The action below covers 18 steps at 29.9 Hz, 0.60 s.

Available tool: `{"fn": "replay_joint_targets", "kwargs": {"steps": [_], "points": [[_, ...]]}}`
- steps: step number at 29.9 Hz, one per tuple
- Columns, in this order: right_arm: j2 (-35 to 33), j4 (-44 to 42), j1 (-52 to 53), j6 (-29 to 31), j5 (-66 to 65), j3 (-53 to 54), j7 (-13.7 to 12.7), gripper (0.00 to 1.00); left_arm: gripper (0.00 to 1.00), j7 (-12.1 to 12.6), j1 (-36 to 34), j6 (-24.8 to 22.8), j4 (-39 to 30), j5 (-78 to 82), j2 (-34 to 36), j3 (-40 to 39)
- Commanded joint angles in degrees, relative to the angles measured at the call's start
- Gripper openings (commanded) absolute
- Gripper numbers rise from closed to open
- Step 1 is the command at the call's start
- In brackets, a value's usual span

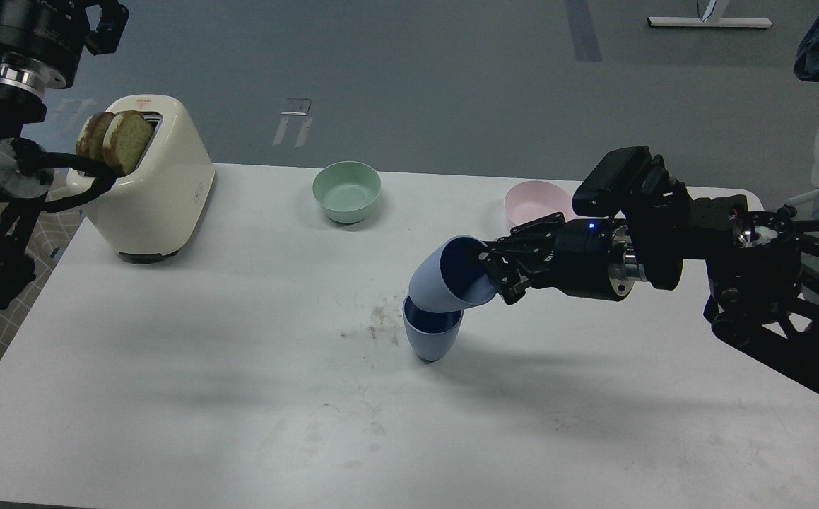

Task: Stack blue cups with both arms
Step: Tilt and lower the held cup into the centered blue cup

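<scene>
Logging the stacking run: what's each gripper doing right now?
Right gripper: closed on the rim of the tilted blue cup.
Left gripper: partly in view at the top left.

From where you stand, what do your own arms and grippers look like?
Both arms are black and jointed. The right arm carries a boxy black module on top, a silver ring, a small blue light and thin cables; its gripper has slim black fingers. The left arm shows a silver ring and looping black cables.

Matte plastic on the tilted blue cup (444, 277) in the right gripper (495, 272), likewise the upright blue cup (432, 332) just below. Smooth white table (239, 367), scuffed left of the claw. Glossy cream toaster (158, 187) far left.
</scene>
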Motion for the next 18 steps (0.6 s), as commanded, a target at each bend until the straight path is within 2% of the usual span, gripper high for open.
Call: {"fn": "replay_joint_targets", "kwargs": {"steps": [1, 18], "points": [[0.34, -0.22, 0.02, 0.0, -0.31, -0.9, -0.08, 0.0, 0.97, 0.0, -0.32, 0.01, 0.1, 0.09, -0.4, 0.1], [1.31, -1.09, -0.07, 0.0, -0.4, -0.82, -0.08, 0.01, 0.97, 0.0, -0.58, 0.01, 0.18, 0.09, -0.58, 0.19]]}}
